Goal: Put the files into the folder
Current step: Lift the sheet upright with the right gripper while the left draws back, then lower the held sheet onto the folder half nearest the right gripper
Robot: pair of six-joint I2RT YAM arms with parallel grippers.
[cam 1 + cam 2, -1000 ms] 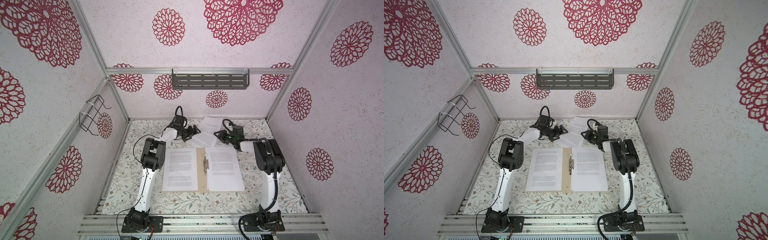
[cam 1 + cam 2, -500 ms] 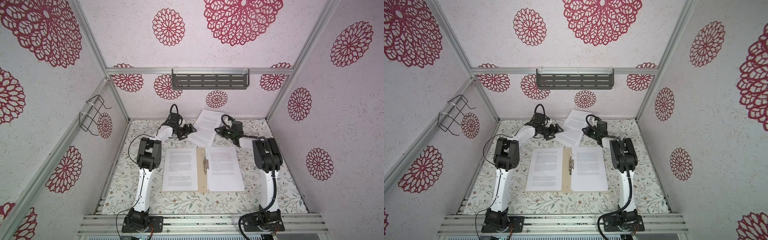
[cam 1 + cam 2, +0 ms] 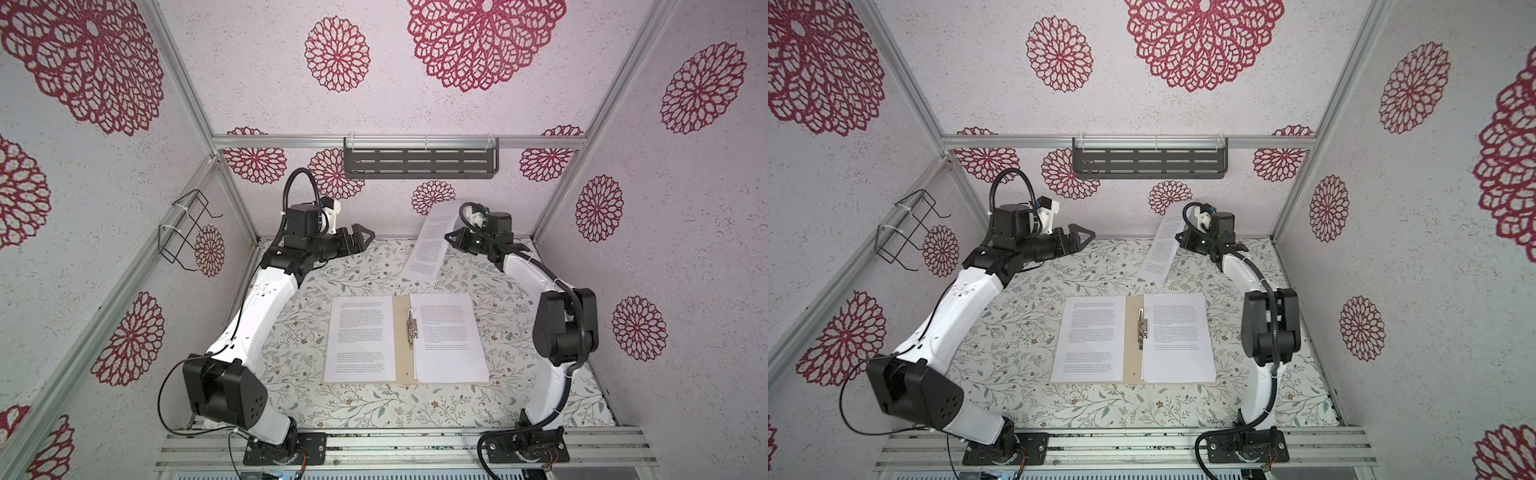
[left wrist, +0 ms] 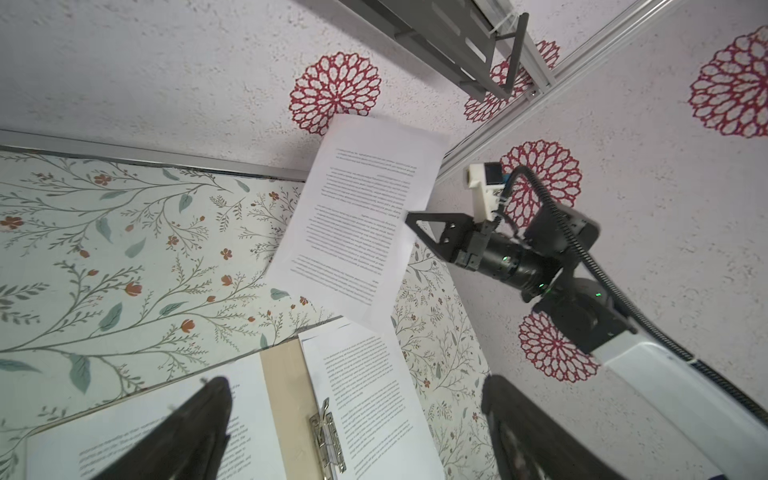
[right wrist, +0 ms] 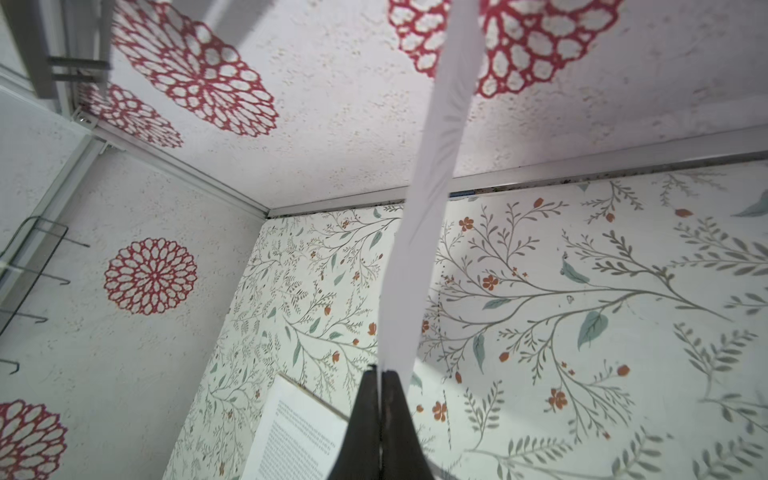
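The tan folder (image 3: 401, 336) (image 3: 1133, 345) lies open in the middle of the table, its metal fastener (image 3: 411, 328) at the spine. One printed white sheet (image 3: 359, 336) rests on its left leaf and another (image 3: 449, 336) on its right. My right gripper (image 3: 448, 237) (image 3: 1177, 237) (image 4: 409, 216) (image 5: 380, 372) is shut on the edge of a further sheet of the files (image 3: 430, 245) (image 3: 1163, 249) (image 4: 361, 216) (image 5: 419, 208), which hangs tilted above the back of the table. My left gripper (image 3: 361, 237) (image 3: 1081, 239) (image 4: 355, 386) is open and empty, raised at the back left.
A dark slotted shelf (image 3: 419, 164) is fixed on the back wall above the held sheet. A black wire rack (image 3: 187, 232) juts from the left wall. The floral table cover (image 3: 316, 291) surrounds the folder, and walls enclose three sides.
The right gripper shut on a sheet at the back and lifted it off the table. The left gripper drew away to the left and rose, still open.
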